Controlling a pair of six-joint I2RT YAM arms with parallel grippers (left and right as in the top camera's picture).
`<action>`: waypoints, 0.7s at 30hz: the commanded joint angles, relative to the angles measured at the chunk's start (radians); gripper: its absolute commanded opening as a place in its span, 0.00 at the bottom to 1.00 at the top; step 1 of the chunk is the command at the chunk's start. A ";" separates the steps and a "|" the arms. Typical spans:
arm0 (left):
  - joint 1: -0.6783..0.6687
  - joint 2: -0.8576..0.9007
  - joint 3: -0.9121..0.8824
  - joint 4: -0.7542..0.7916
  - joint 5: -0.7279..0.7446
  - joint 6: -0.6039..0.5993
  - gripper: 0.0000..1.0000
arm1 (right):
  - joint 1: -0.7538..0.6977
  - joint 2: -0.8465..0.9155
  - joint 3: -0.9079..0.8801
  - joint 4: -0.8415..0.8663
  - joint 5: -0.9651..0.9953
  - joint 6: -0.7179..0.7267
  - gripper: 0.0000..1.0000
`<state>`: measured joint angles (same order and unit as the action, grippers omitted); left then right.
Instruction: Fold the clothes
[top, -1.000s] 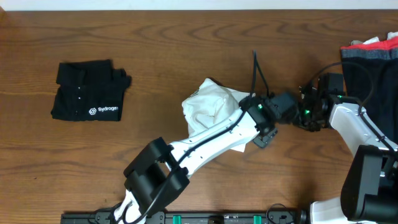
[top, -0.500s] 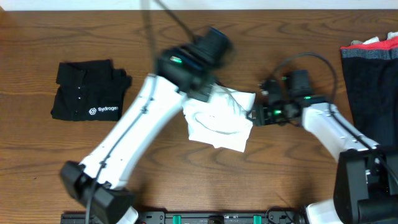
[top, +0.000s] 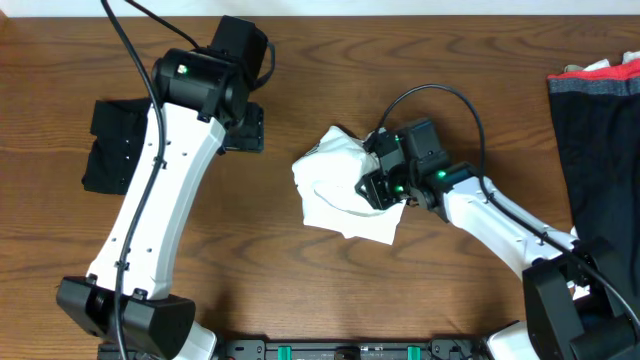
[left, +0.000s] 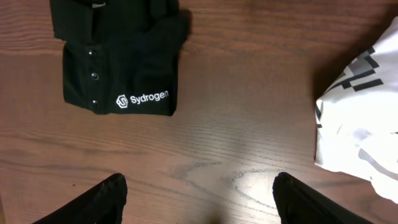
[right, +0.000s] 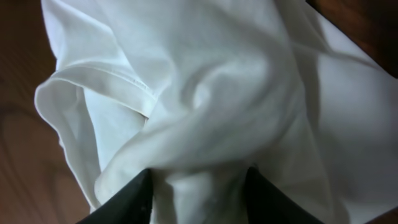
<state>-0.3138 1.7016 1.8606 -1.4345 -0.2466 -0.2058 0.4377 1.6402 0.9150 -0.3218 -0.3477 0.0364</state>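
The white T-shirt (top: 335, 195) lies crumpled in the middle of the table. It also shows in the left wrist view (left: 360, 124) and fills the right wrist view (right: 217, 74). My right gripper (top: 372, 183) is at the shirt's right side, and its fingers (right: 199, 193) are closing on a bunched fold of the white fabric. My left gripper (top: 248, 128) is open and empty (left: 199, 199). It hovers over bare wood between the white T-shirt and the black folded shirt. A logo is visible on the black shirt.
The black folded "Sydrogen" shirt (top: 110, 150) lies at the left, partly hidden by my left arm, and shows in the left wrist view (left: 118, 62). A pile of dark and red clothes (top: 600, 100) sits at the right edge.
My left arm swung away from the white T-shirt, up and left toward the black shirt. My right gripper moved left onto the white T-shirt and is closing on a fold.
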 joint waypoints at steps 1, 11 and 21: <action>0.008 -0.009 0.008 0.005 -0.009 0.002 0.77 | 0.031 -0.021 0.006 0.003 0.061 0.000 0.36; 0.008 -0.009 0.008 0.011 -0.009 0.002 0.78 | -0.043 -0.031 0.046 0.003 0.156 0.082 0.01; 0.008 -0.009 0.008 0.024 -0.009 0.002 0.78 | -0.231 -0.034 0.125 0.026 0.068 0.032 0.03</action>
<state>-0.3103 1.7016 1.8606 -1.4109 -0.2466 -0.2058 0.2382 1.6291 1.0229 -0.2977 -0.2592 0.0956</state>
